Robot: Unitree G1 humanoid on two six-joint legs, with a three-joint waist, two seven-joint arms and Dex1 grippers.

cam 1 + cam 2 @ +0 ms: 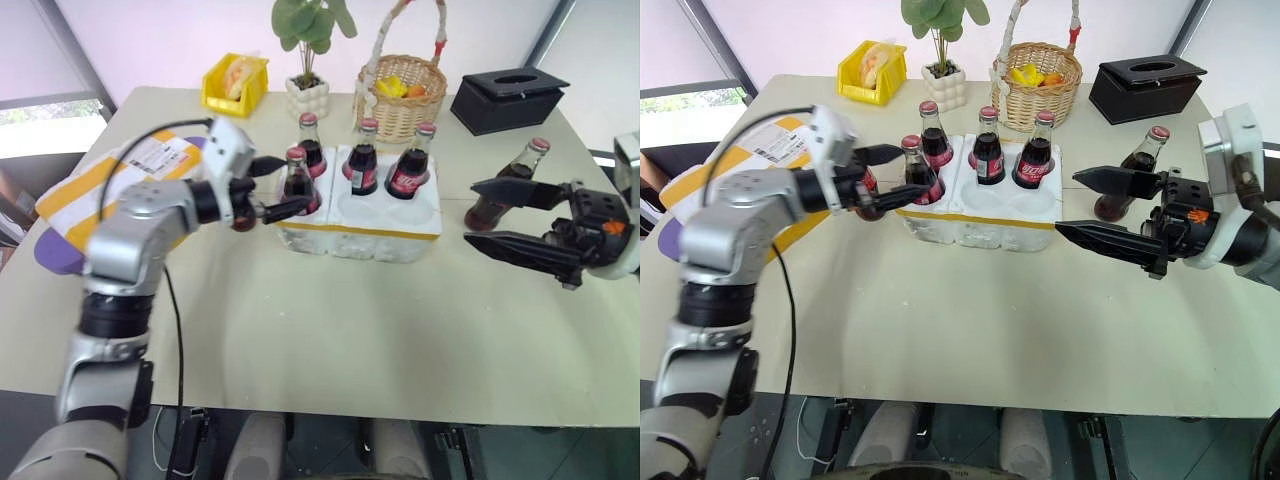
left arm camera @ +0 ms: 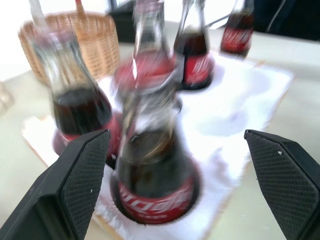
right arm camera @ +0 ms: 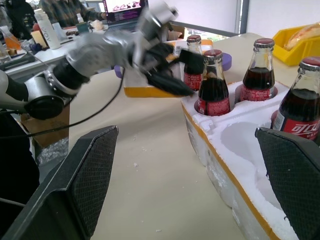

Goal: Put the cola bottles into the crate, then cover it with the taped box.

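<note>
On the pale desk (image 1: 330, 330) stands the low white styrofoam crate (image 1: 362, 235) with its yellow tape band, and four small glass cola bottles with red caps and red labels sit upright in its holes: three in the far row and one in the near row at the robot's left end (image 1: 297, 182). That leaves two near-row holes unfilled, the middle one and the one at the right end. A fifth bottle (image 1: 510, 186) stands upright on the desk just to the right of the crate, its long axis vertical.

The left gripper (image 1: 280, 188) points level toward the crate with its fingers spread wide on either side of the near-left bottle, holding nothing; that bottle rests seated in its hole. The right gripper (image 1: 1108, 205) also lies level, aimed toward the crate, fingers fully apart and empty. The loose bottle stands just beyond its far finger, so it appears to lie slightly outside the gap rather than between the fingers. The right arm is plainly the nearer one to it, and would likely need to shift away from the robot to bracket the bottle's body.

The white styrofoam box wrapped in wide yellow tape stripes (image 1: 110, 180), bearing a white shipping label, lies at the desk's left edge behind the left arm, well apart from the crate.

Counted: six bottles visible, one crate, one taped box.
</note>
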